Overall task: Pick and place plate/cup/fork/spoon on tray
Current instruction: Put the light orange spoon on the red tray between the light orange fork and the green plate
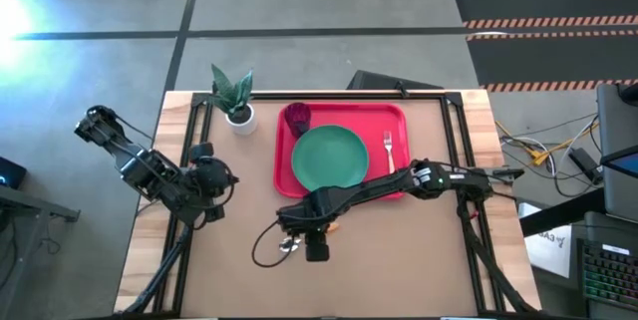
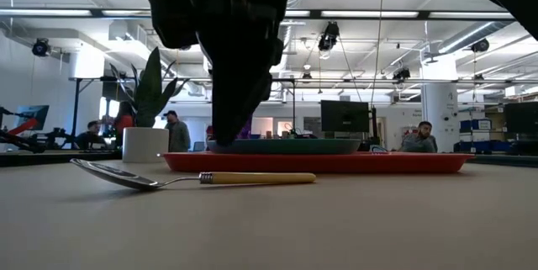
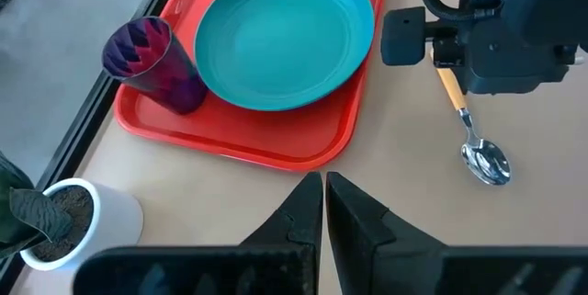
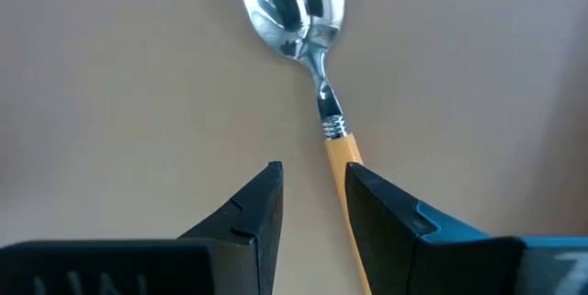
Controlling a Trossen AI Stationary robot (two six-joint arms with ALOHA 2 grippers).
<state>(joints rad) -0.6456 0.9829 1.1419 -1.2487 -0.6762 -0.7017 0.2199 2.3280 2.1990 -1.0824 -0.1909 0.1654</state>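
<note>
My right gripper (image 4: 312, 203) hangs over the spoon (image 4: 308, 47) on the table, fingers apart, handle off-centre by one finger. It could slip. My left gripper (image 3: 324, 205), closed, waits beside the tray (image 3: 239, 148).

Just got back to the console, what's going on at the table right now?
The right gripper is down over the spoon, which lies on the table just in front of the tray; its fingers are part open beside the handle, not clamped on it. The plate, cup and fork are already on the tray. The left gripper waits shut off to the side.
</note>
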